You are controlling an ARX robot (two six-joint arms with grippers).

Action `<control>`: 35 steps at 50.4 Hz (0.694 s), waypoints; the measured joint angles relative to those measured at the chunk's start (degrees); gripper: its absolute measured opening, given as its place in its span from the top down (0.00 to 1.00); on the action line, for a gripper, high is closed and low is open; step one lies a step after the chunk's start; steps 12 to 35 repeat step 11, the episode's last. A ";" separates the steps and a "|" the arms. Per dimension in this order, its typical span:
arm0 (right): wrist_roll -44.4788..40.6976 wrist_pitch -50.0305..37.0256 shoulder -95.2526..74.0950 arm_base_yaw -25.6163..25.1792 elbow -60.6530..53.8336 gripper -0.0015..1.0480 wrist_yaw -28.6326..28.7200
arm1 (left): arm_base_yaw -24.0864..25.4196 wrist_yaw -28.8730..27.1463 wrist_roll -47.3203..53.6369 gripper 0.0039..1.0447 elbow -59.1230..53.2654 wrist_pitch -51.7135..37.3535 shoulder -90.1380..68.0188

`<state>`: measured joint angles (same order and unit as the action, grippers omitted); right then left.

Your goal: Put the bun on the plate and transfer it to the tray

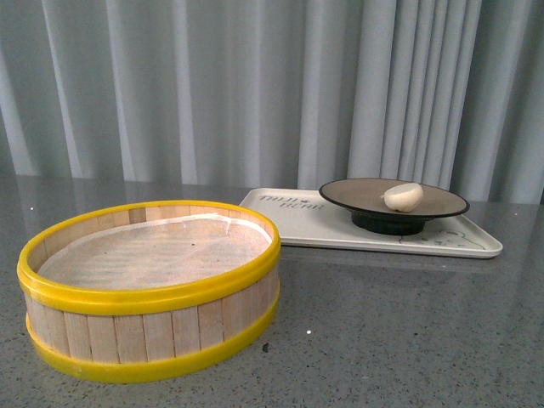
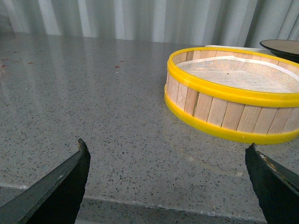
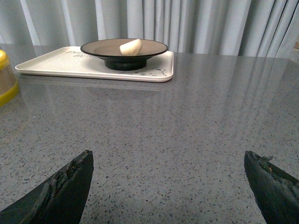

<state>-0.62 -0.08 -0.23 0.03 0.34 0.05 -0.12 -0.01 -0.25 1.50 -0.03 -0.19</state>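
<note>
Just one bun (image 1: pixel 403 197) on one plate (image 1: pixel 348 197), one tray (image 1: pixel 297 223); both claws agape, empty.

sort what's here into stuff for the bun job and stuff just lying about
For the job:
bun, lying on the plate
plate, standing on the tray
tray

Just lying about:
steamer basket, empty but for its liner
curtain behind the table

Left gripper (image 2: pixel 166 184) jaws spread wide, empty, right gripper (image 3: pixel 168 186) likewise, both held low
</note>
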 joint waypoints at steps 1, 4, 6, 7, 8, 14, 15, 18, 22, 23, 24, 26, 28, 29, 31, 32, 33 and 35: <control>0.00 0.00 0.00 0.00 0.00 0.08 0.00 | 0.00 0.00 0.00 0.06 0.00 0.00 0.00; 0.02 0.00 0.00 0.00 0.00 0.08 0.00 | 0.00 0.00 0.00 0.06 0.00 0.00 0.00; 0.02 0.00 0.00 0.00 0.00 0.08 0.00 | 0.00 0.00 0.00 0.06 0.00 0.00 0.00; 0.00 0.00 0.00 0.00 0.00 0.08 0.00 | 0.00 0.00 0.00 0.06 0.00 0.00 0.00; 0.00 0.00 0.00 0.00 0.00 0.08 0.00 | 0.00 0.00 0.00 0.06 0.00 0.00 0.00; 0.00 0.00 0.00 0.00 0.00 0.08 0.00 | 0.00 0.00 0.00 0.06 0.00 0.00 0.00; 0.00 0.00 0.00 0.00 0.00 0.08 0.00 | 0.00 0.00 0.00 0.06 0.00 0.00 0.00; 0.00 0.00 0.00 0.00 0.00 0.08 0.00 | 0.00 0.00 0.00 0.06 0.00 0.00 0.00; 0.00 0.00 0.00 0.00 0.00 0.08 0.00 | 0.00 0.00 0.00 0.06 0.00 0.00 0.00; 0.00 0.00 0.00 0.00 0.00 0.08 0.00 | 0.00 0.00 0.00 0.06 0.00 0.00 0.00; 0.00 0.00 0.00 0.00 0.00 0.08 0.00 | 0.00 0.00 0.00 0.06 0.00 0.00 0.00; 0.00 0.00 0.00 0.00 0.00 0.08 0.00 | 0.00 0.00 0.00 0.06 0.00 0.00 0.00; 0.00 0.00 0.00 0.00 0.00 0.08 0.00 | 0.00 0.00 0.00 0.06 0.00 0.00 0.00; 0.00 0.00 0.00 0.00 0.00 0.08 0.00 | 0.00 0.00 0.00 0.06 0.00 0.00 0.00; 0.00 0.00 0.00 0.00 0.00 0.08 0.00 | 0.00 0.00 0.00 0.06 0.00 0.00 0.00; 0.00 0.00 0.00 0.00 0.00 0.08 0.00 | 0.00 0.00 0.00 0.06 0.00 0.00 0.00; 0.00 0.00 0.00 0.00 0.00 0.08 0.00 | 0.00 0.00 0.00 0.06 0.00 0.00 0.00; 0.00 0.00 0.00 0.00 0.00 0.08 0.00 | 0.00 0.00 0.00 0.06 0.00 0.00 0.00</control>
